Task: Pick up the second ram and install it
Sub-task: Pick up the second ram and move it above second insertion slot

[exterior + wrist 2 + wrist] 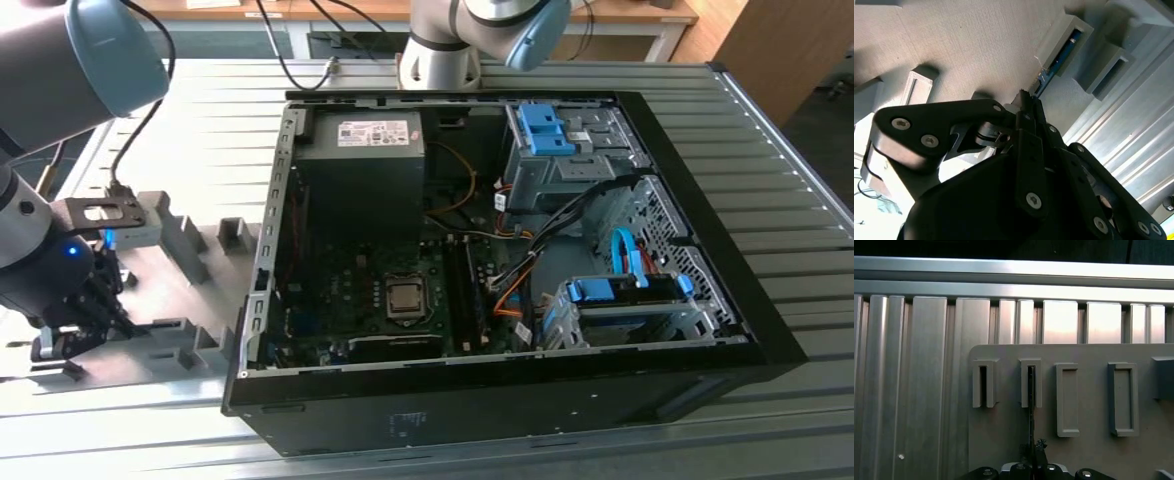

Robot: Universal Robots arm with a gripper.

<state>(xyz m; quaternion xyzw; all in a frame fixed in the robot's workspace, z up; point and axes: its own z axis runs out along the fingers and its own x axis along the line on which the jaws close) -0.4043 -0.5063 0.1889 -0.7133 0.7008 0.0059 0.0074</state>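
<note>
The second ram (1031,405) is a thin dark stick seen edge-on, standing in a grey slotted holder (1038,385) on a grey plate. In the second wrist view the second ram (1054,65) shows a blue edge and runs from its holder (1070,31) down to the fingertips. My gripper (1035,452) is shut on the near end of the stick, its black fingers (1026,107) meeting around it. In the exterior view my gripper (70,330) hangs low over the holder plate at the exterior view's left, beside the computer case.
An open black computer case (667,150) lies on the ribbed metal table (787,230), with the motherboard (360,290) and its memory slots (461,290) exposed. An empty slotted holder (983,385) and other grey blocks (1068,400) stand beside the held stick.
</note>
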